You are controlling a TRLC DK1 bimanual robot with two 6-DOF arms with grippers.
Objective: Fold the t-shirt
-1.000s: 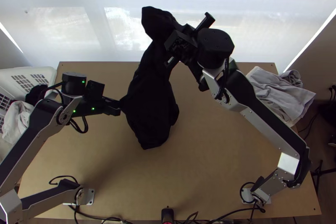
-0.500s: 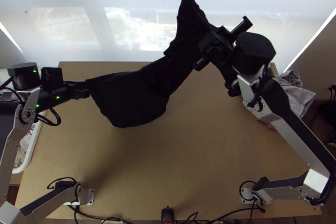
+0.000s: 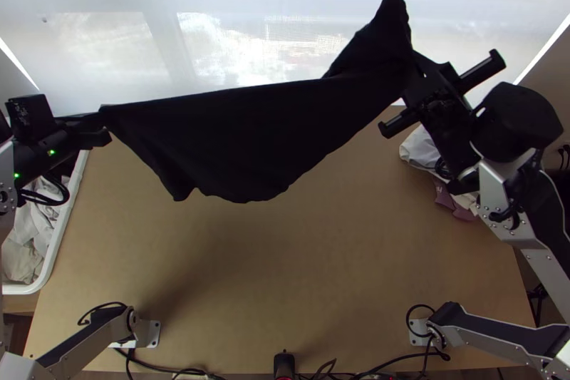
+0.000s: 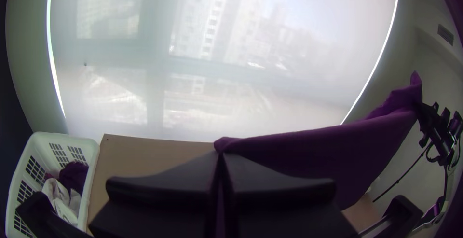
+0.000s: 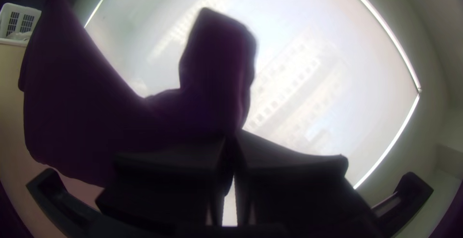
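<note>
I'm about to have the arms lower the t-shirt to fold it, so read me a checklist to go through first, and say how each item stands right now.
1. Left gripper has the t-shirt: ok, fingers shut on one end.
2. Right gripper has it too: ok, fingers shut on the cloth.
3. Upper edge free of loose cloth: not ok, a piece sticks up by the right gripper.
4. Shirt laid flat on the table: not ok, it hangs between the grippers.
5. Held at matching spots, such as both shoulders: cannot tell.
6. Basket apart from the shirt: ok, it stands at the table's left side.
</note>
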